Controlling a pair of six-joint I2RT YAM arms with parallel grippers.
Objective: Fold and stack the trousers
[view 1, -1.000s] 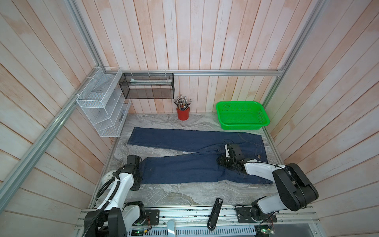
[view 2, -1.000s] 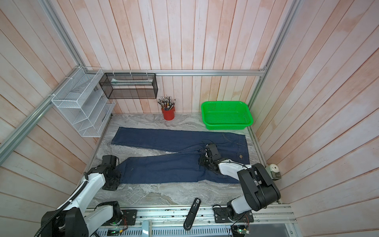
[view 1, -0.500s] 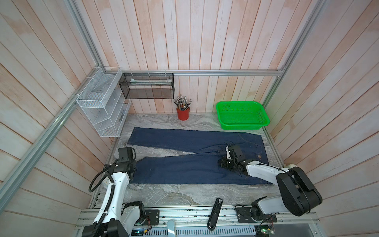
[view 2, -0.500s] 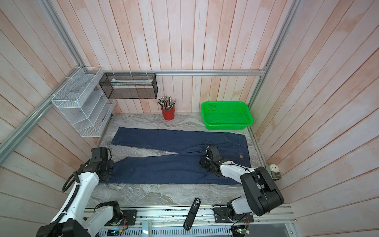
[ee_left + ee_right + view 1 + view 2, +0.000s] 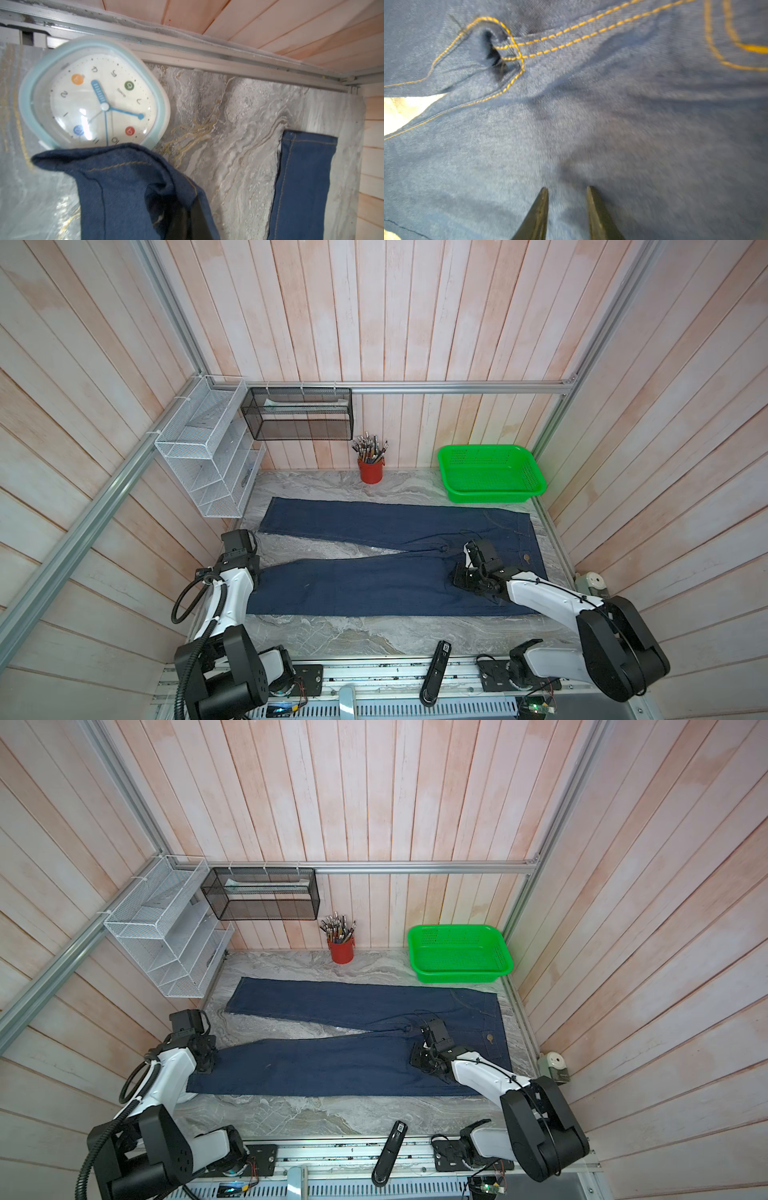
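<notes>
The trousers [image 5: 374, 585] [image 5: 332, 1065] are dark blue denim, spread flat on the marble table with the waist at the right and both legs running left. My left gripper [image 5: 253, 572] [image 5: 205, 1065] is at the near leg's hem. In the left wrist view the hem [image 5: 124, 187] bunches over the dark fingers [image 5: 182, 224], which are shut on it. My right gripper [image 5: 459, 578] [image 5: 415, 1058] rests on the denim just near of the crotch seam [image 5: 508, 52]. Its gripper tips [image 5: 566, 190] stand a little apart, with flat cloth showing between them.
A pale blue clock [image 5: 93, 99] lies by the left rail, close to the held hem. At the back stand a green basket [image 5: 490, 472] and a red pen cup [image 5: 370, 470]. A white wire rack [image 5: 208, 464] and a black mesh basket [image 5: 299, 414] hang at the back left.
My left gripper has moved left and away from me along the near leg's hem, and that leg now lies stretched further left. The right gripper has barely shifted.
</notes>
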